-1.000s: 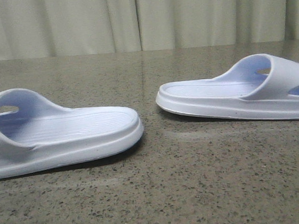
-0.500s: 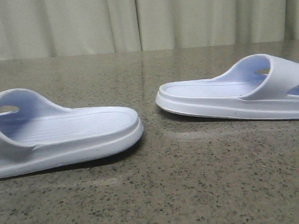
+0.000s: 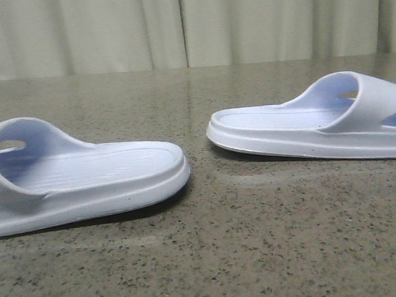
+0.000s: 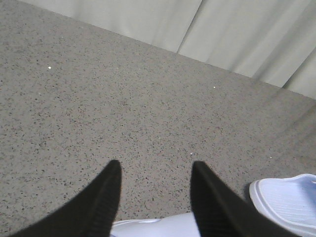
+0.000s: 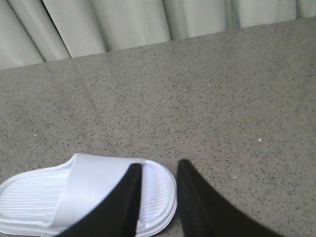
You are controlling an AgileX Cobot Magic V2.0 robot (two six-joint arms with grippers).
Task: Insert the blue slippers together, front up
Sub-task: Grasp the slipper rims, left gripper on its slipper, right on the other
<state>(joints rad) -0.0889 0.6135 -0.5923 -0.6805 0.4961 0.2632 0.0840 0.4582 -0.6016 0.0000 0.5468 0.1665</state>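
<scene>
Two pale blue slippers lie flat on the speckled table, soles down. In the front view the left slipper (image 3: 85,175) has its strap at the left edge, and the right slipper (image 3: 311,125) has its strap at the right. Neither gripper shows in the front view. My left gripper (image 4: 153,165) is open above the table, and a bit of the left slipper (image 4: 163,226) shows between its fingers; one end of the right slipper (image 4: 291,200) lies off to the side. My right gripper (image 5: 158,165) is open over the toe end of the right slipper (image 5: 59,195), one finger across its strap.
The grey speckled table (image 3: 258,252) runs back to a pale curtain (image 3: 190,24). A gap of bare table separates the two slippers. No other objects are in view.
</scene>
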